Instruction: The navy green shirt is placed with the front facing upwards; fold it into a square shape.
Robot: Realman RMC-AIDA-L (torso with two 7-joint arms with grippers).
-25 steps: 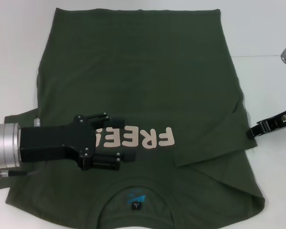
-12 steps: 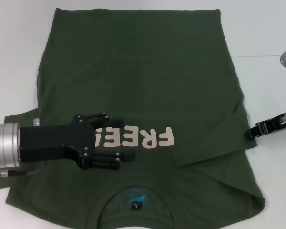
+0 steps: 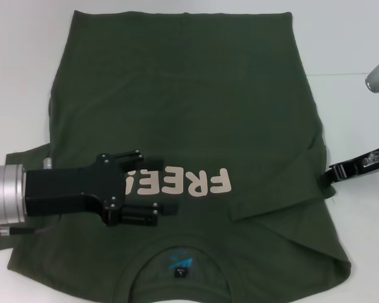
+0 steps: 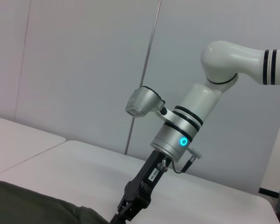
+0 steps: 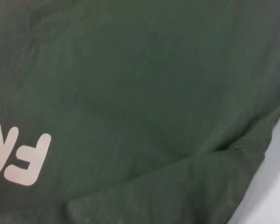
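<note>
Olive-green cotton fills most of your head view: the navy green shirt (image 3: pixel 183 113) lies spread on the white table (image 3: pixel 354 38), hem along the top of the frame, collar and its small label (image 3: pixel 180 272) at the bottom centre, the pink FREE! print (image 3: pixel 186 182) reading upside down just below the middle. Your right sleeve is already turned in over the body, its folded edge running diagonally at lower right; the opposite sleeve, at left, pokes out flat from under the arm. Your left gripper (image 3: pixel 153 185) hovers well above the print at centre-left, fingers spread apart with nothing between them, so it holds no cloth. Your right gripper (image 3: pixel 324 177) is at the right edge of the frame, its tip right at the shirt's side seam; you cannot tell from these views whether it is pinching the fabric or only touching it. That is the main risk: if it grips only the top layer, lifting could peel the folded sleeve open again and drag the side out of line. A second risk sits with the left gripper: pressing or sweeping across the chest could bunch the loose cotton into creases under the print and skew the square. The mostly flat left edge may also fold unevenly if you do not keep it smooth.
</note>
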